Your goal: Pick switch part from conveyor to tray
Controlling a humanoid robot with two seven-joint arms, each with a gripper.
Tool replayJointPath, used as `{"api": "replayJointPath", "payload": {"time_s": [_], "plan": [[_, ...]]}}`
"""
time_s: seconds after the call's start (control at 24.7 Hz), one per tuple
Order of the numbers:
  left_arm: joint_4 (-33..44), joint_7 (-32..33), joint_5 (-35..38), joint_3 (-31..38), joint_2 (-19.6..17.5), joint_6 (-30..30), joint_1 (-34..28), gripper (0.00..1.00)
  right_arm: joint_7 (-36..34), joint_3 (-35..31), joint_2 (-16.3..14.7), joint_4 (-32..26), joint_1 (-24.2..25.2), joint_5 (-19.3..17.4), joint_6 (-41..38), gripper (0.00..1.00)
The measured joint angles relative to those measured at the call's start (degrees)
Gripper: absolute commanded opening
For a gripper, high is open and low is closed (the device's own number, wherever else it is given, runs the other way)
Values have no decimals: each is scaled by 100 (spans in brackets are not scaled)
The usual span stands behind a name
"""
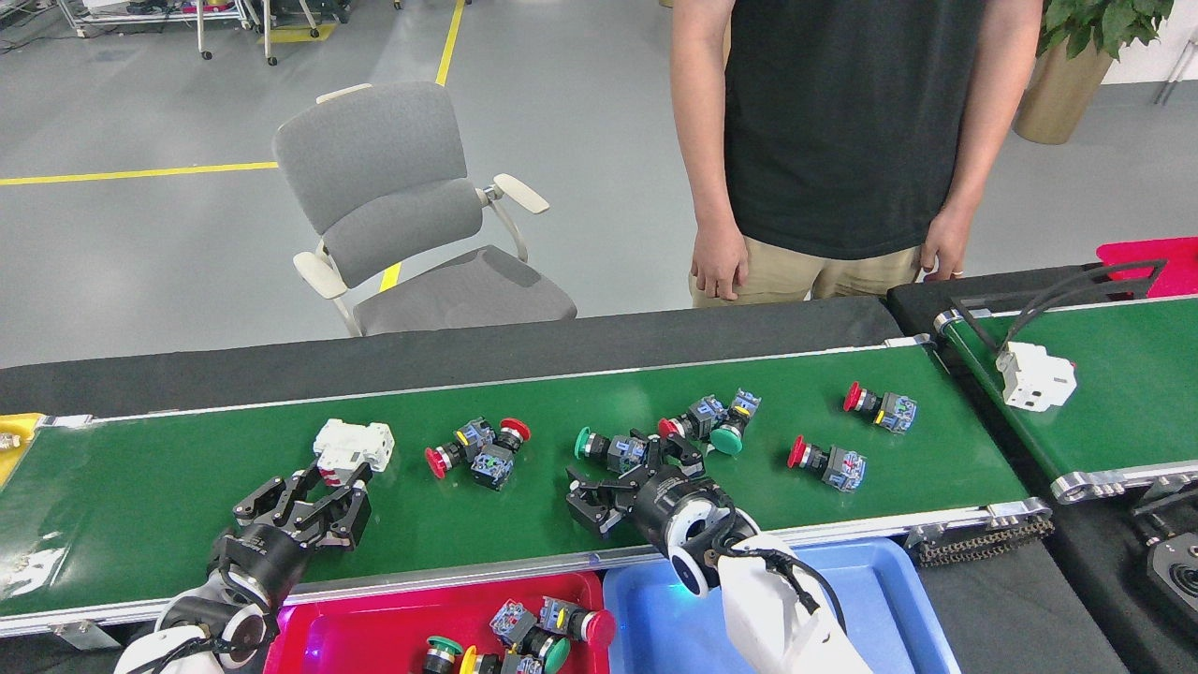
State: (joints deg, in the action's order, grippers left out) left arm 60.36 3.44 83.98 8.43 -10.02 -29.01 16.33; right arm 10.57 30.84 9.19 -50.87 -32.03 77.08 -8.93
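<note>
Nearest, the red tray point(374, 629) is already holding several push-button switches point(524, 641), and the blue tray point(870, 599) beside it is lying bare. Beyond their rims, both arms are reaching over the conveyor point(842, 487).

The right gripper point(625, 479) is standing with fingers spread wide, holding nothing; the green-capped switch point(608, 450) is lying just ahead of its fingertips, cap pointing to the gripper's left. Judged: the fingers should be straddling the black barrel behind the cap, not the round cap itself, which would likely slip, and should be closing squarely so the neighbouring pair of switches point(711, 421) is not being knocked.

The left gripper point(309, 487) is likewise spread and empty, with the white blocky breaker-like part point(353, 444) just beyond its tips, nearly touching. Its flat moulded sides appear to be offering firm purchase.

Further right of the right gripper, two red-capped switches point(828, 461) are lying apart on the smooth belt. Farthest, a person point(842, 140) is standing behind the line beside a grey padded chair point(412, 206).
</note>
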Motion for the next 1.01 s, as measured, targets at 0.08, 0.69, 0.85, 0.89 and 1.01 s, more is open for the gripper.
{"api": "replayJointPath", "payload": {"time_s": [0.08, 0.69, 0.85, 0.89, 1.01], "plan": [[2, 0, -1, 0, 24, 15, 0, 12, 3, 50, 24, 0, 0, -13, 9, 13], [2407, -19, -153, 573, 57, -238, -1242, 11, -28, 60, -475, -1954, 1021, -39, -382, 8], [2647, -14, -222, 728, 57, -352, -1418, 11, 10, 60, -853, -3158, 2051, -26, -1310, 72], [2674, -14, -222, 732, 57, -371, -1443, 11, 19, 60, -869, -3340, 2227, -11, -1508, 100], [2705, -12, -223, 735, 57, -391, -1469, 11, 31, 124, -864, -3576, 2405, -3, -1967, 100]]}}
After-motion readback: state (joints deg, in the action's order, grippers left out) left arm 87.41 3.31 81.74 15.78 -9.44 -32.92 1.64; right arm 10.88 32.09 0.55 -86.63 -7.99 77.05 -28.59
